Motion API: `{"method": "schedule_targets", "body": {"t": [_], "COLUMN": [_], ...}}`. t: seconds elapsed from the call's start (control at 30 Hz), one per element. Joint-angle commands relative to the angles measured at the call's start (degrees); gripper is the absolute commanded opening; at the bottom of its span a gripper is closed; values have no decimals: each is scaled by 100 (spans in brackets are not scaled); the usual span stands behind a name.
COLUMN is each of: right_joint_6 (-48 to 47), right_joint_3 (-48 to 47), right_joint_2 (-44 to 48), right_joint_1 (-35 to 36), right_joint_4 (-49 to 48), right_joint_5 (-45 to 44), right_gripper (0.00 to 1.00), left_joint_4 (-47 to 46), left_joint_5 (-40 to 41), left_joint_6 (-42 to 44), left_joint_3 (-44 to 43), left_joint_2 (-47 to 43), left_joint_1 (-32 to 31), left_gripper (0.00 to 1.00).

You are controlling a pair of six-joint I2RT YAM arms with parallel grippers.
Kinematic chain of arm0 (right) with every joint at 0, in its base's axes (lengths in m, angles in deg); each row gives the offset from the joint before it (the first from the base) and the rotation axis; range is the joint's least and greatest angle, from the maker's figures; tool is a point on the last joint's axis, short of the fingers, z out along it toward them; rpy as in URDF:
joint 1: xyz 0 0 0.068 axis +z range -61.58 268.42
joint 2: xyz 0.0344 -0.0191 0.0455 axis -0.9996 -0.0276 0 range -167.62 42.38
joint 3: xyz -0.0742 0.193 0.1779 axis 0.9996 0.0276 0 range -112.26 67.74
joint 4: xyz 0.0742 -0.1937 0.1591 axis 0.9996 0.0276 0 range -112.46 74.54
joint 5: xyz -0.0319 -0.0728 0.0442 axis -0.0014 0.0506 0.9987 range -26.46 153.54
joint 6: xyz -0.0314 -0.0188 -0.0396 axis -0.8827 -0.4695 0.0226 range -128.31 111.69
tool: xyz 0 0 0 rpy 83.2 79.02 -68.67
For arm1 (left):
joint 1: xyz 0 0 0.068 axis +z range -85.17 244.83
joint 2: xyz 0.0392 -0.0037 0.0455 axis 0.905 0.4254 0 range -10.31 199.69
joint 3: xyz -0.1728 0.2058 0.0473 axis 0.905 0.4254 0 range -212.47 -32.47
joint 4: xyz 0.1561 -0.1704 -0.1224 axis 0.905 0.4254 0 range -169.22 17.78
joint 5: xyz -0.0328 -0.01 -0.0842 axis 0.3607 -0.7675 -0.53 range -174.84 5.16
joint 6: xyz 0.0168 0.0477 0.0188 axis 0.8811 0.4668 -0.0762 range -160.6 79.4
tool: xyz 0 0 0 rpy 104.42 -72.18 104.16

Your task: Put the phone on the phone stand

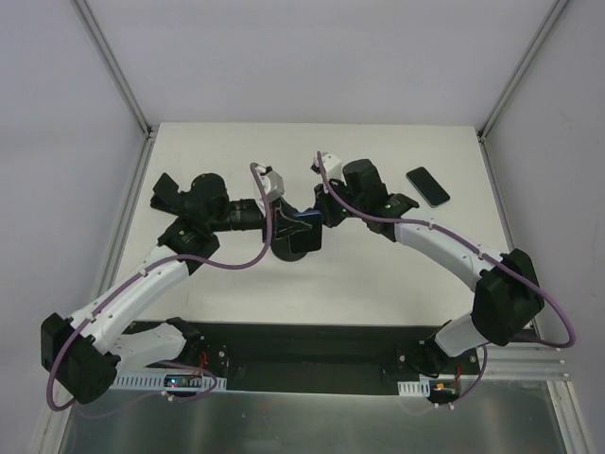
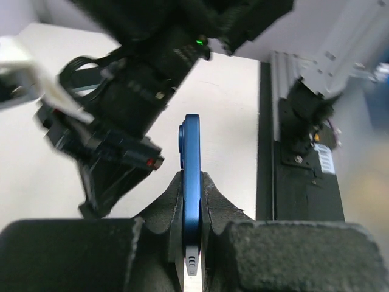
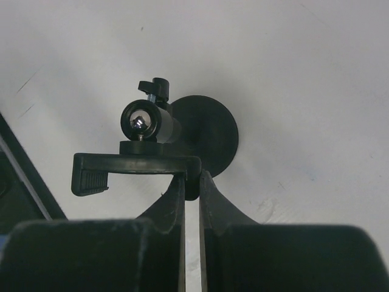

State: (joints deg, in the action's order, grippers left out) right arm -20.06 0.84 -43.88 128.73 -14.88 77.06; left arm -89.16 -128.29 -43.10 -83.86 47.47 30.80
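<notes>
Nearest the arm bases, the small black phone stand [image 3: 152, 125] rests its round disc foot on the white table [image 1: 378, 274]. The right gripper [image 3: 192, 182] is closed on one end of its clamp-like holder. Just to the left, the left gripper [image 2: 191, 185] is clamped on the thin, blue-edged phone [image 2: 191, 152], held on edge with its long axis running across the gripper. From above, the phone sits over the stand between both grippers; I cannot tell whether it is seated. Farther right lies a flat glossy black slab [image 1: 428, 186], well apart.
</notes>
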Motion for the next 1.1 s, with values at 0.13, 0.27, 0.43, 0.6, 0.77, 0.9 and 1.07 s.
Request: {"method": "schedule_targets", "body": {"t": [0.13, 0.27, 0.43, 0.6, 0.77, 0.9, 1.07], "right_joint_6": [-460, -416, -416, -390, -390, -407, -346], "right_joint_3": [80, 115, 159, 185, 194, 212, 247], "right_joint_2": [250, 223, 189, 180, 180, 180, 197], "right_joint_1": [-199, -314, -358, -375, -375, -384, -384], "right_joint_4": [-265, -344, -397, -476, -494, -485, -573], "right_joint_5": [1627, 1934, 1935, 2005, 2014, 1821, 1725], "right_gripper": [1, 1, 1, 1, 1, 1, 1], "left_joint_4": [-609, 44, 71, 158, 211, 360, 685], "left_joint_5": [-3046, -3293, -3505, -3575, -3496, -3382, -3013], "left_joint_6": [1348, 1885, 1867, 1903, 1982, 1841, 2008], "left_joint_3": [-1160, -1610, -1742, -1812, -1786, -1813, -1566], "left_joint_2": [1480, 2095, 2466, 2765, 2897, 2862, 2616], "left_joint_1": [45, 97, 291, 379, 484, 616, 686], "left_gripper": [0, 0, 0, 0, 0, 0, 0]}}
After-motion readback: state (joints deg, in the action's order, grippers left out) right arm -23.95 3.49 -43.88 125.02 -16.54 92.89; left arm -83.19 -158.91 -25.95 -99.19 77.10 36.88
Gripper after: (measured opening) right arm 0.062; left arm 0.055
